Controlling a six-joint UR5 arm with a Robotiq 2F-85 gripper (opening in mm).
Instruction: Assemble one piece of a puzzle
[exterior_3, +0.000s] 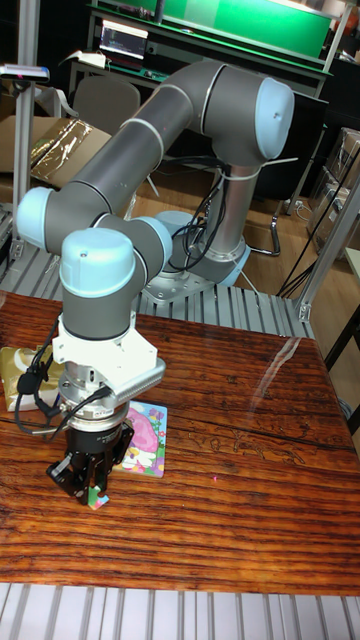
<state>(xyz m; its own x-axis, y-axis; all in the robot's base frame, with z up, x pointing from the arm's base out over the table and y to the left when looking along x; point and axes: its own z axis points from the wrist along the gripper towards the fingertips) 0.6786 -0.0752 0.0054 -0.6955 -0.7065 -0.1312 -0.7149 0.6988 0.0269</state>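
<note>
The end effector (93, 487) hangs low over the near left part of the table (240, 450), its fingers pointing down and closed on a small multicoloured puzzle piece (97, 497), of which only a corner shows below the fingertips. Just beside it, to the right and partly hidden behind the wrist, lies the puzzle board (148, 440), a flat colourful panel with a pink and white picture, resting on the wood. Whether the piece already touches the table or the board cannot be told from this view. Judged from its look, the piece is a thin, flat, stiff slab of card or light wood: very light, not fragile, but easily tilted or twisted in a pinch grip because so little of it sits between the fingers. A printed face is likely smooth, so a grip across the two opposite edges is more secure than one on the faces; hold it near the middle of its outline to keep it level. The board is likewise light and may slide on the polished table if pressed sideways, so any seating force should act straight down. A yellow packet (12, 375) lies at the left edge of the table, apart from the work.
</note>
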